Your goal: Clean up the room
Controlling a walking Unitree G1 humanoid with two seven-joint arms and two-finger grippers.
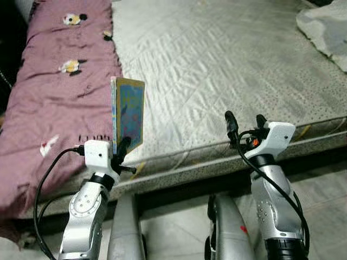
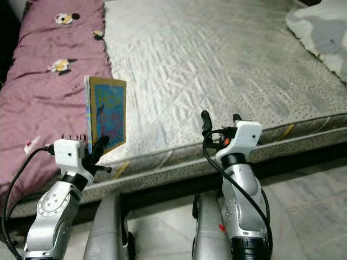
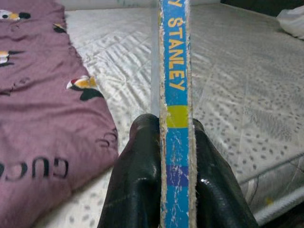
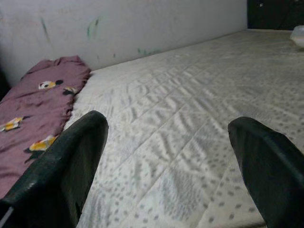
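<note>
Silver arms fill the bottom of the head views, and the left claw (image 1: 123,145), at lower left, is clamped on the bottom edge of a book (image 1: 129,115), holding it upright with its spine toward the wrist camera. The book stands in the air just over the near edge of the bed.

The grip is low and narrow, on one edge only, so my judgement is that the book could pivot or slip between the fingers (image 3: 137,190) if the arm swings quickly, and drop onto the floor (image 1: 179,230) in front of the bed.

Going by size: the mattress (image 1: 227,70) takes up most of the frame, bare and quilted. A purple blanket (image 1: 54,108) with small cartoon prints lies along its left side, touching the mattress. A white bundle of cloth (image 1: 325,27) sits at the upper right corner, well apart from the book.

The right claw (image 1: 244,123), at lower right, hangs open and empty over the bed's edge. Nothing blocks the way onto the mattress.
</note>
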